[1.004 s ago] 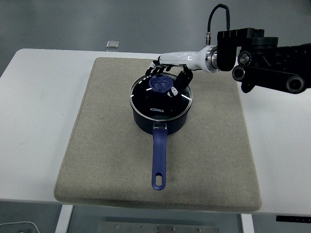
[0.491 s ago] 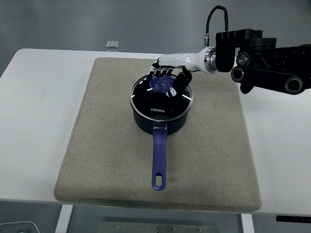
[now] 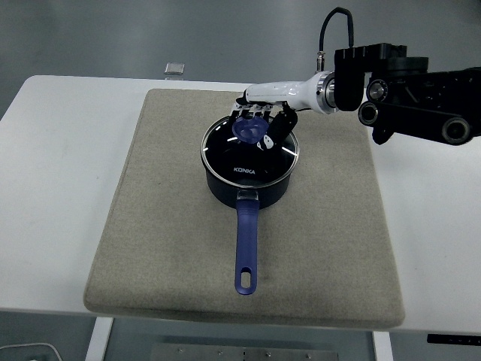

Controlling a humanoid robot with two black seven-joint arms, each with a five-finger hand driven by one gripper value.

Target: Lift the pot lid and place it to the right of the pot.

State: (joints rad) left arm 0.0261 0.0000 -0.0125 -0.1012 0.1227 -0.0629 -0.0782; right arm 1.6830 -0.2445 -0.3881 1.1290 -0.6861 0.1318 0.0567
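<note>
A dark blue pot [image 3: 248, 186] with a long blue handle [image 3: 246, 252] stands in the middle of a grey mat [image 3: 165, 226]. Its glass lid [image 3: 248, 154] with a blue knob [image 3: 248, 130] sits on the pot. My right hand [image 3: 263, 120] reaches in from the right and hangs over the lid's far side. Its fingers [image 3: 274, 128] curl down around the knob, and I cannot tell how firmly they hold it. The left arm is out of view.
The mat lies on a white table [image 3: 60, 150]. A small grey object [image 3: 174, 68] lies at the table's far edge. The mat's surface to the right of the pot [image 3: 338, 203] is bare.
The right hand has shifted slightly toward the knob and its fingers have closed in around it. The pot and lid have not moved.
</note>
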